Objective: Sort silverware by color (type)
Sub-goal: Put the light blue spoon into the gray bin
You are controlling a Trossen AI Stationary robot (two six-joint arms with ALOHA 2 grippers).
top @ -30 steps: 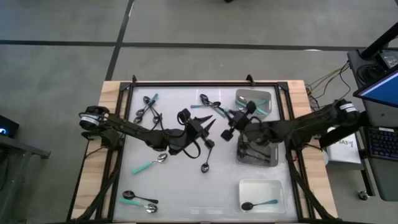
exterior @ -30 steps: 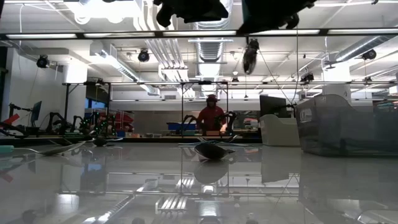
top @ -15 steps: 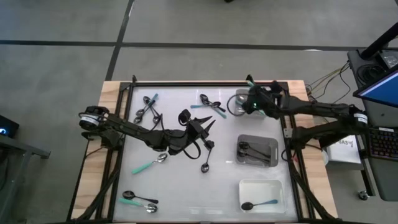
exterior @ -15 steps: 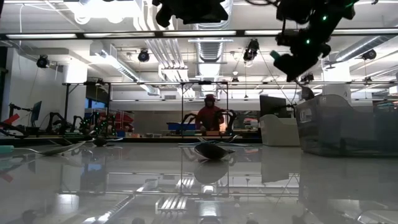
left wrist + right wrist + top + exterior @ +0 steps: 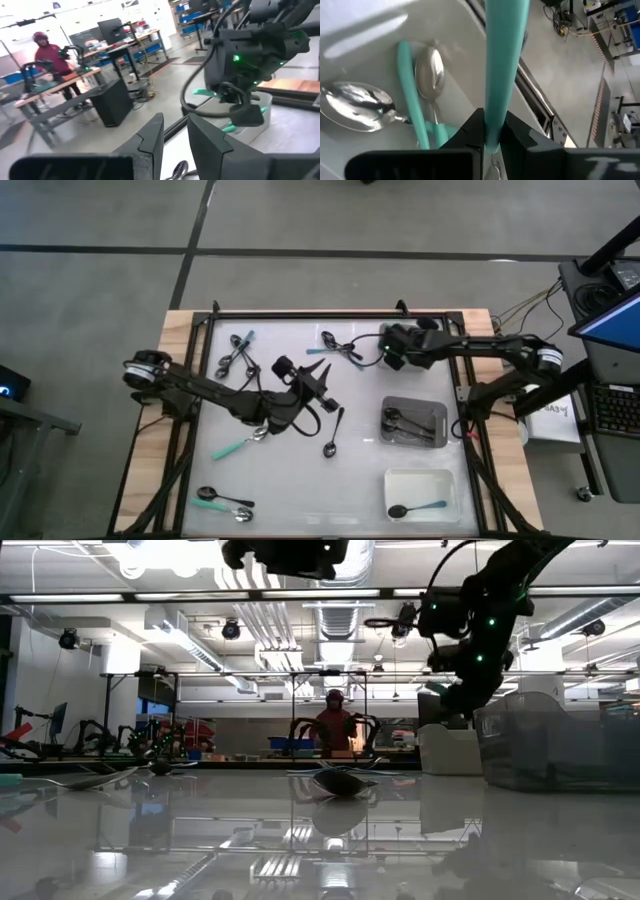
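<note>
Teal-handled spoon (image 5: 502, 65) pinched between the fingers of the right gripper (image 5: 492, 137), long axis running straight out from the gripper. Held just above the far right tray (image 5: 380, 30), where at least three more teal spoons (image 5: 412, 115) already lie crossing one another. Tray directly under the held spoon, so the coming move probably only a lowering and a letting go.

Right gripper (image 5: 392, 348) at the far side of the table (image 5: 290, 480), over the left end of that tray. Half a second ago more to the right over the tray; one second ago nearer, beside the grey tray (image 5: 414, 421) with dark spoons.

Left gripper (image 5: 318, 378) above the middle of the table, fingers (image 5: 150, 137) slightly spread, holding nothing. Black spoon (image 5: 333, 436) close on its near side, handle pointing to the far side; left arm clearly nearer to it. Left gripper shifted a little to the left since before.
</note>
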